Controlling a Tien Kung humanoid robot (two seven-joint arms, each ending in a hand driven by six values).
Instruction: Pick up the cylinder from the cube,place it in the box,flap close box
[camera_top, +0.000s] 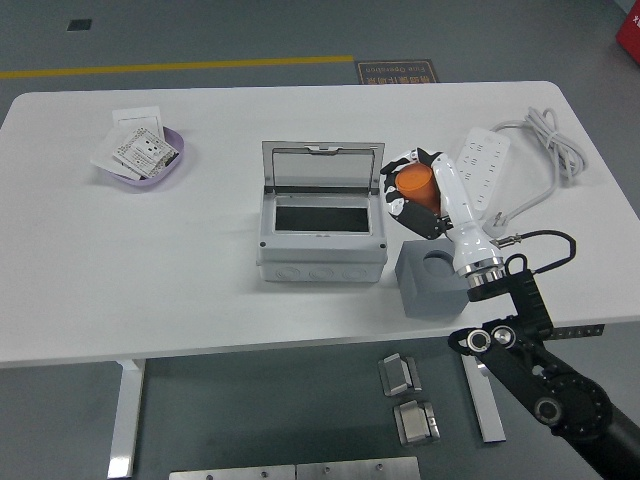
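Looking down from the head view, I am seeing the first step as done: the orange cylinder (414, 183) is out of the grey cube (433, 281), whose round socket is showing empty on top. What is left, as I am judging it, is setting the cylinder into the grey box (321, 235) and swinging its raised lid (322, 167) down. My right hand (413, 190) is clenching around the cylinder, black fingers (395, 205) wrapping its sides, so the cylinder is sitting inside the grasp, its top end tilting up and left. Hand and cylinder are hanging in the air just beside the box's right wall, above and left of the cube, not yet over the dark opening. My left arm is not showing anywhere (nothing is entering from the left edge). Only this one view is coming through.
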